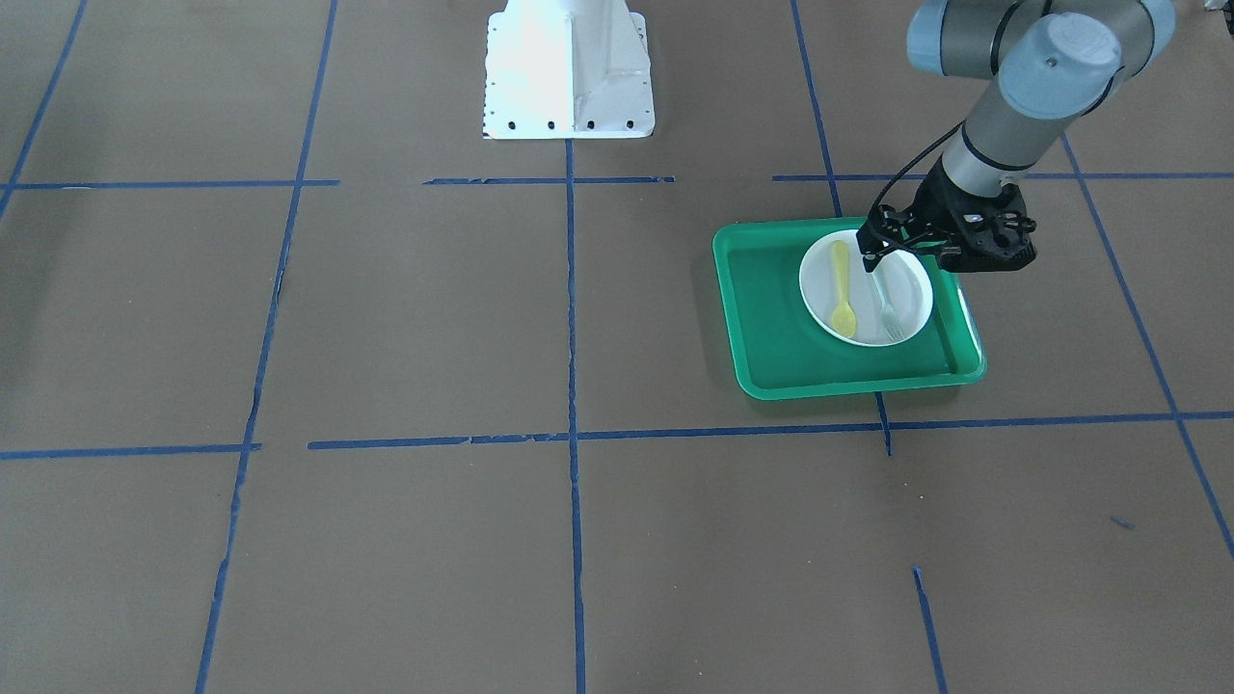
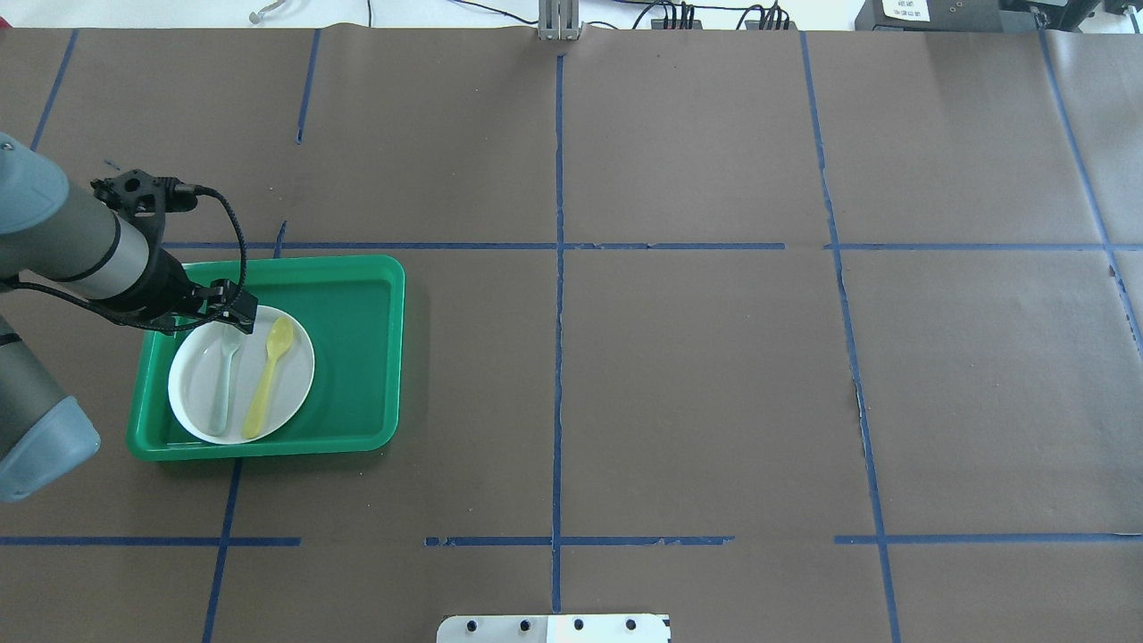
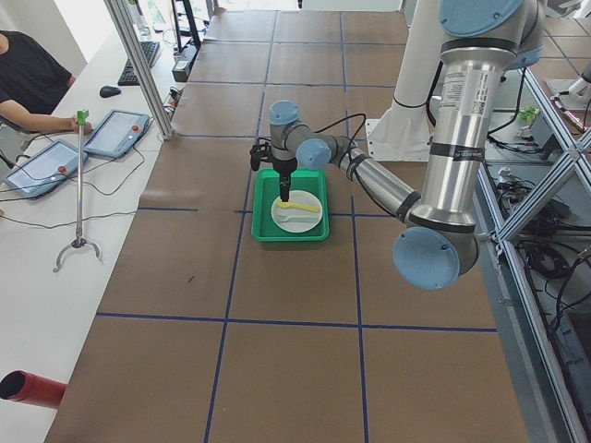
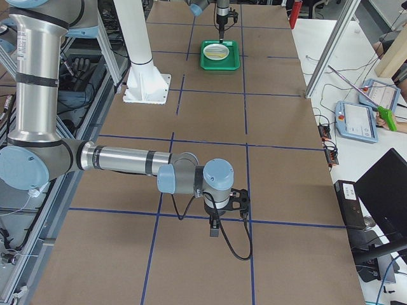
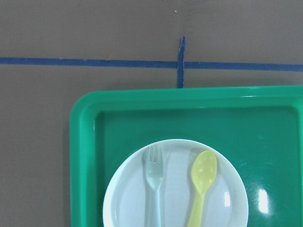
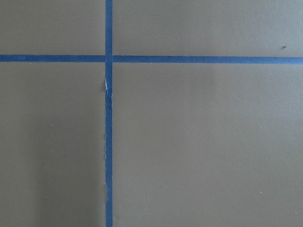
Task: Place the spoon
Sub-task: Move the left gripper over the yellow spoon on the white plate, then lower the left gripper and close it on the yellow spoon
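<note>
The pale-yellow spoon (image 1: 842,289) lies flat on the white plate (image 1: 911,284) inside the green tray (image 1: 771,328), next to a grey-green fork (image 1: 887,313). It also shows in the overhead view (image 2: 270,375) and the left wrist view (image 5: 202,179). My left gripper (image 1: 868,260) hangs a little above the plate's robot-side rim, over the fork end. Its fingers are open and hold nothing. My right gripper (image 4: 215,232) points down over bare table far from the tray; I cannot tell whether it is open or shut.
The tray (image 2: 357,357) sits on the robot's left side of the brown table, which is marked with blue tape lines. The white robot base (image 1: 569,67) stands at the table's edge.
</note>
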Robot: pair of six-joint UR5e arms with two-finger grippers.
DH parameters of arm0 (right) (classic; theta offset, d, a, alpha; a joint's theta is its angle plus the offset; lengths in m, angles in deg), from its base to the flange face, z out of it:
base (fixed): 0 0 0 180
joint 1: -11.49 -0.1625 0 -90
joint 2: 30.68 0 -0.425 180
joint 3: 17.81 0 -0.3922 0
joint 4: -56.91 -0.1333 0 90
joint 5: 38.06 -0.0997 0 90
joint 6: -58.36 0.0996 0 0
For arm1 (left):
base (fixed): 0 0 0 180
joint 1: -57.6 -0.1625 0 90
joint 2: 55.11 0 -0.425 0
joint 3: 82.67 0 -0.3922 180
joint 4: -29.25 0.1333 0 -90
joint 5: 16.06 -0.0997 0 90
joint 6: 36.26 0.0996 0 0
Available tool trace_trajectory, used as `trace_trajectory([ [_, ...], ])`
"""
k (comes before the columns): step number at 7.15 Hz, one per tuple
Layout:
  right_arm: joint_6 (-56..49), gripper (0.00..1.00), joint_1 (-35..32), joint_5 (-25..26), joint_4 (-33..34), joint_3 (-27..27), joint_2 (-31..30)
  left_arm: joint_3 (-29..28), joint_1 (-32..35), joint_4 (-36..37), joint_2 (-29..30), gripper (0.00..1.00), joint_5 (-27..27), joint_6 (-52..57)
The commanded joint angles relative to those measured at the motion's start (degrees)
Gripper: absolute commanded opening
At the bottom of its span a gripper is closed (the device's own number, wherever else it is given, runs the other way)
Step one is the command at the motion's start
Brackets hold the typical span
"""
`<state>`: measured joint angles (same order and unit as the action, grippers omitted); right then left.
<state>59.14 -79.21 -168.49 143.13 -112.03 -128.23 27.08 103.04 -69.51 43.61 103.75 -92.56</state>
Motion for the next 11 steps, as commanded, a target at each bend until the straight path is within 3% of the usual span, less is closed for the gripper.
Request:
trace_trajectory([
  [1,0.0,1.00,0.0,0.0,0.0,0.0,0.0,-5.0,-3.5,-7.6,0.1,0.90,-1.9,-4.5],
  [11,0.0,1.00,0.0,0.0,0.0,0.0,0.0,-9.3,-6.5,-9.9,1.7,0.63,-2.0,-4.7],
])
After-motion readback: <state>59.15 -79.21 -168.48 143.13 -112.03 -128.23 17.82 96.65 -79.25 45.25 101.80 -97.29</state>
